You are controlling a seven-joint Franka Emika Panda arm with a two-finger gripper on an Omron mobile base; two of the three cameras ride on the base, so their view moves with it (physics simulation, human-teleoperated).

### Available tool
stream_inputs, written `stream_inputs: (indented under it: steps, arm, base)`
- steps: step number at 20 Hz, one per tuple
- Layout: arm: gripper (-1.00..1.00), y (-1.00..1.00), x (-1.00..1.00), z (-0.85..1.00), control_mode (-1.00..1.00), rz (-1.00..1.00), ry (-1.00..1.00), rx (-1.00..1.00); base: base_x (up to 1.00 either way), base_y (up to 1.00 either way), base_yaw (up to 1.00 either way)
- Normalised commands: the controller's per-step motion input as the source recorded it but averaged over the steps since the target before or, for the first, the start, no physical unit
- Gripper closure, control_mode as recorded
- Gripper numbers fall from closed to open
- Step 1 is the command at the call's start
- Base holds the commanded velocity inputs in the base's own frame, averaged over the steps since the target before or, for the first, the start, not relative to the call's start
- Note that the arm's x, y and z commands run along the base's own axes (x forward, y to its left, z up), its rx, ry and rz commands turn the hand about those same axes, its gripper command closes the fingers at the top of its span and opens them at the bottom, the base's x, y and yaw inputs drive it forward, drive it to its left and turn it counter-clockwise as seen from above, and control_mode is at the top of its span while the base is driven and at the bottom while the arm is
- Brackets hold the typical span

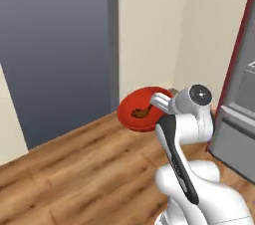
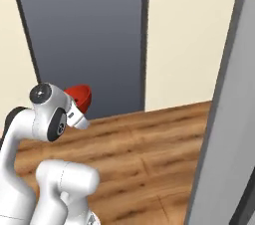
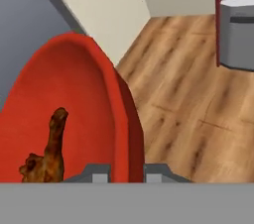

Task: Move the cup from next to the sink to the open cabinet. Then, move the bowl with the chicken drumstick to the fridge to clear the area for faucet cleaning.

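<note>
My gripper [image 3: 127, 171] is clamped on the rim of the red bowl [image 3: 74, 114], one finger [image 3: 99, 173] inside the wall and the other outside it. The bowl hangs off my jaws in the air above the wooden floor [image 1: 74, 169], tipped so its opening faces sideways. The chicken drumstick [image 3: 49, 151] lies inside, near my inner finger, its long axis running away from me, thin end farthest. Beyond stands the fridge [image 3: 235, 20], door open.
</note>
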Motion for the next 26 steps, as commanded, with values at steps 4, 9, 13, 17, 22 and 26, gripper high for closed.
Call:
stream_inputs:
  steps: [4,9,13,17,22,26]
  arm:
    - [1.00,0.00,0.00,0.00,1.00,0.00,0.00,0.00]
    - [1.00,0.00,0.00,0.00,1.00,0.00,0.00,0.00]
    - [1.00,0.00,0.00,0.00,1.00,0.00,0.00,0.00]
    - [1.00,0.00,0.00,0.00,1.00,0.00,0.00,0.00]
    - [1.00,0.00,0.00,0.00,1.00,0.00,0.00,0.00]
    - [1.00,0.00,0.00,0.00,1.00,0.00,0.00,0.00]
  base:
    - [0.01,-0.01,-0.96]
    - [0.40,0.01,-0.67]
    - [0.99,0.47,-0.36]
    - [0.53,0.95,-0.42]
    - [0.38,0.48,-0.74]
    - [0.93,0.33,-0.68]
